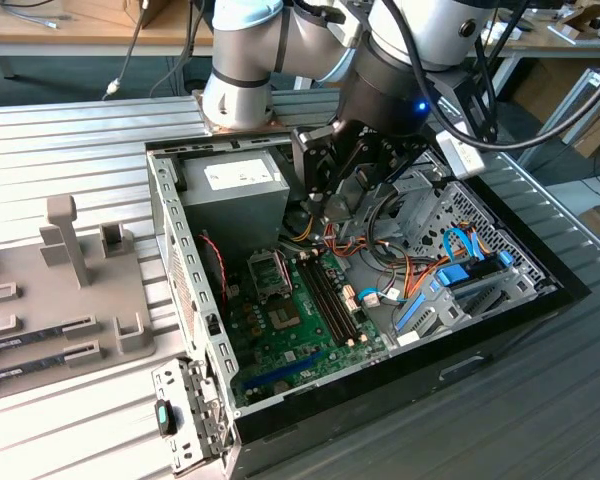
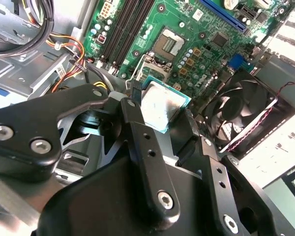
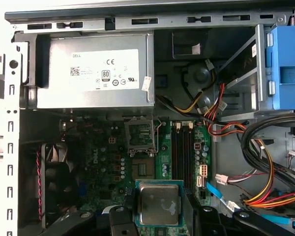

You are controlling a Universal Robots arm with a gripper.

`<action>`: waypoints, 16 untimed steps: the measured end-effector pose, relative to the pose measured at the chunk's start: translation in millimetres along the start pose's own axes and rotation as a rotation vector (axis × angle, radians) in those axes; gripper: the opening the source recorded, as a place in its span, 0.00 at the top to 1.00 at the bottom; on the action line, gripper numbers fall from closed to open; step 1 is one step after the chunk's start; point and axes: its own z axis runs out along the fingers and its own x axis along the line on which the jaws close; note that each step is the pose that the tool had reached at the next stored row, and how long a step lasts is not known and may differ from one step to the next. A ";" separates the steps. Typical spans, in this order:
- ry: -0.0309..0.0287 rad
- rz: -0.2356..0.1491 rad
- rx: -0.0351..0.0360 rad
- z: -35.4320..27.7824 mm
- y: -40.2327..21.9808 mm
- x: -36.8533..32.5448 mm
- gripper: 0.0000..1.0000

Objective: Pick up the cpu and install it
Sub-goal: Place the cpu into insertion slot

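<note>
Closest in, the black gripper (image 2: pixel 161 112) is clamped on the cpu (image 2: pixel 163 101), one finger on each opposite edge, with the silvery lid facing the wrist. The chip hangs in the air over the green motherboard (image 3: pixel 108 162), apart from it, inside the open case (image 1: pixel 170 230). It looks thin, light and rigid, and probably delicate underneath, so the edges are the place to grip. Count one cpu, one bare socket (image 2: pixel 169 45) beyond it, one fan (image 2: pixel 241 113) and, farthest back, one grey power supply (image 3: pixel 93 69).
</note>
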 end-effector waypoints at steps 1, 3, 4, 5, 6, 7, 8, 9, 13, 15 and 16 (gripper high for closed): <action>0.0000 0.000 0.0000 0.4 -0.6 -0.1 0.53; 0.0000 0.000 -0.0001 1.2 -1.4 -0.1 0.53; 0.0001 0.000 0.0001 1.8 -1.6 -0.1 0.53; 0.0000 0.000 0.0001 2.2 -1.8 -0.1 0.53; 0.0000 0.000 0.0000 2.7 -1.9 -0.1 0.53; 0.0000 0.000 0.0001 3.3 -2.1 -0.1 0.53; 0.0000 0.000 0.0001 3.7 -2.2 -0.1 0.53; 0.0001 0.000 0.0001 4.1 -2.3 -0.1 0.53; 0.0000 0.000 0.0000 6.1 -2.7 -0.2 0.53; 0.0000 0.000 0.0000 7.1 -2.9 -0.2 0.53; 0.0000 0.000 0.0000 7.4 -3.0 -0.2 0.53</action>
